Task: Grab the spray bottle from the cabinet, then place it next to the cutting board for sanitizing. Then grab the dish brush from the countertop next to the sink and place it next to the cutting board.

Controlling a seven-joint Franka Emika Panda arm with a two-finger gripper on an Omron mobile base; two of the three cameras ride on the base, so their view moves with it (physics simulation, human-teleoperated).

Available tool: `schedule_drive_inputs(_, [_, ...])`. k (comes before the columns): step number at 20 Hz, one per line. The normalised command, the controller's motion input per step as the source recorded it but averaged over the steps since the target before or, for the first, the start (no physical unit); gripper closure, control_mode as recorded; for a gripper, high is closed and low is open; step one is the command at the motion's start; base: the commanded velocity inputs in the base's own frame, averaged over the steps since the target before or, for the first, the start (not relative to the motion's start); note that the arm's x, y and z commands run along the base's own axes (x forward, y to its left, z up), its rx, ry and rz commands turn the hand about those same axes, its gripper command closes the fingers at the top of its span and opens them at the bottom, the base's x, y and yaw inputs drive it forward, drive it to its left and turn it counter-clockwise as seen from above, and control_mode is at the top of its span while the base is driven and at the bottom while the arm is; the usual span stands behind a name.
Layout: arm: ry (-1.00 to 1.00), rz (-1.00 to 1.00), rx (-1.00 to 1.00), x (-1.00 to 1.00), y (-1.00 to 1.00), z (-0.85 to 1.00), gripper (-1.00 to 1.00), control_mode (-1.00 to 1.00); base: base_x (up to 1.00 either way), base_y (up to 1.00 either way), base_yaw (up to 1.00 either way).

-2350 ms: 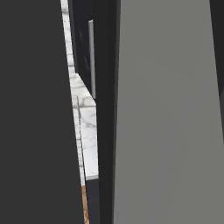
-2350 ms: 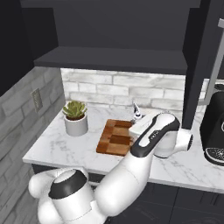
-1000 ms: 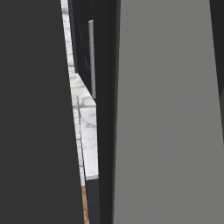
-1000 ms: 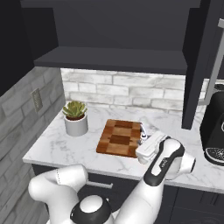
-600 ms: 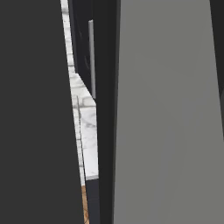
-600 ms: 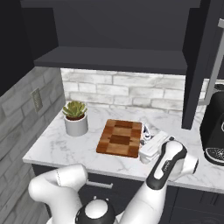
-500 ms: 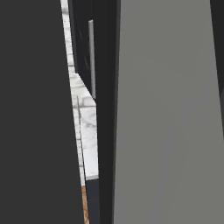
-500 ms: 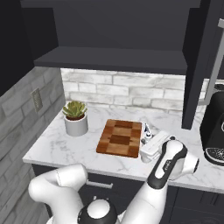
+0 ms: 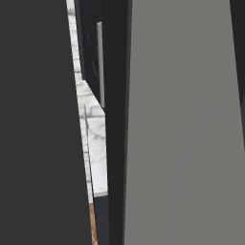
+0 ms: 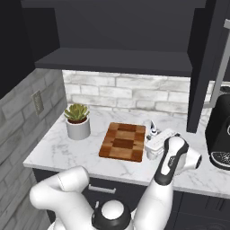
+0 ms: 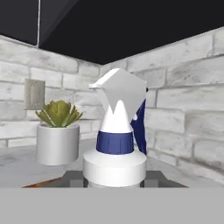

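The spray bottle (image 11: 117, 127), with a white trigger nozzle and a blue collar, stands upright between my fingertips (image 11: 72, 180). My gripper (image 11: 114, 181) is shut on its body. In the right base view the gripper (image 10: 153, 147) holds the spray bottle (image 10: 152, 129) low over the countertop (image 10: 58, 150), just off the right edge of the cutting board (image 10: 123, 141). Whether the bottle's base touches the marble I cannot tell. The cabinet (image 10: 112, 60) above is open, its door (image 10: 206, 67) swung out to the right. The dish brush and the sink are out of view.
A potted succulent (image 10: 77, 120) stands left of the board, below a wall outlet (image 10: 38, 102). A black coffee machine (image 10: 221, 130) sits at the right, close to my arm. In the left base view a dark cabinet door (image 9: 182, 124) blocks nearly everything but a strip of countertop (image 9: 98, 153).
The hand with the bottle came down from above the board to the counter at the board's right side. Over the last half second it has barely moved.
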Motion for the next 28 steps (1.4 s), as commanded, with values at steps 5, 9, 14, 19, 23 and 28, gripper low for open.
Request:
schedule_drive_inputs(5, [-0.01, -0.01, 0.0, 0.31, -0.1, 0.0, 1.0, -1.0, 0.0, 0.0, 0.0])
schedule_drive_inputs(9, [0.0, 0.0, 0.0, 0.26, -0.12, -0.02, 1.0, -1.0, 0.0, 0.0, 0.0])
schedule_drive_inputs(14, [0.0, 0.0, 0.0, 0.19, -0.01, -0.3, 1.0, -1.0, 0.0, 0.0, 0.0])
schedule_drive_inputs(19, [0.0, 0.0, 0.0, 0.14, 0.0, -0.43, 1.0, -1.0, 0.0, 0.0, 0.0])
schedule_drive_inputs(23, [-0.02, 0.0, 0.0, -0.05, -0.07, -0.34, 1.0, -1.0, 0.0, 0.0, 0.0])
schedule_drive_inputs(28, [-0.1, 0.0, 0.0, -0.31, 0.0, -0.15, -1.0, -1.0, 0.0, 0.0, 0.0])
